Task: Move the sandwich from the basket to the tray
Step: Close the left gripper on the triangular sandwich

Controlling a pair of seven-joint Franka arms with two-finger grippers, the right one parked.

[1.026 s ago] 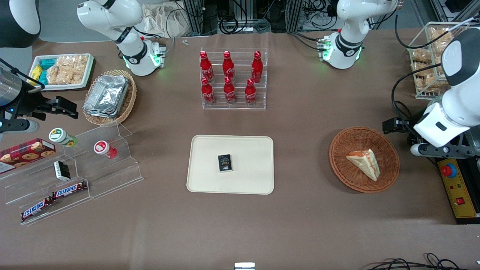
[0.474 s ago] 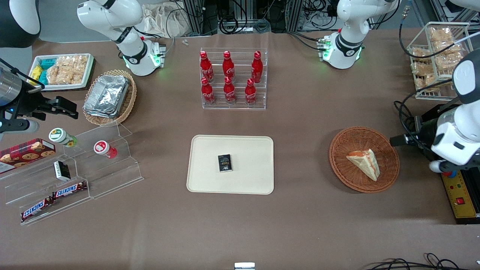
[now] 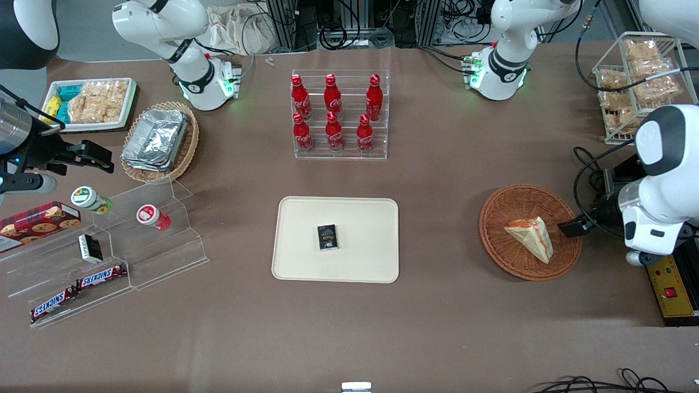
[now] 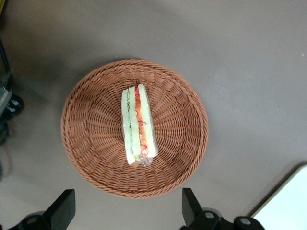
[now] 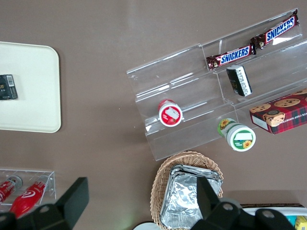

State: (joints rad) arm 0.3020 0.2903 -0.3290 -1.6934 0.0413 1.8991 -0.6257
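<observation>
Hovering: gripper hangs above the basket's edge toward the working arm's end, fingers spread wide, holding nothing
Sandwich: lies in the basket, filling edge up, untouched
Tray: well apart toward table centre, a small dark packet on it

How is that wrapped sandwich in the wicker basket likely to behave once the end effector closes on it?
The sandwich is soft bread with layered filling, so it probably squashes under a firm pinch. Its clear wrap looks smooth and may slip. It looks light and should lift freely from the basket, resting loose there. The end effector is open above the basket's rim.
</observation>
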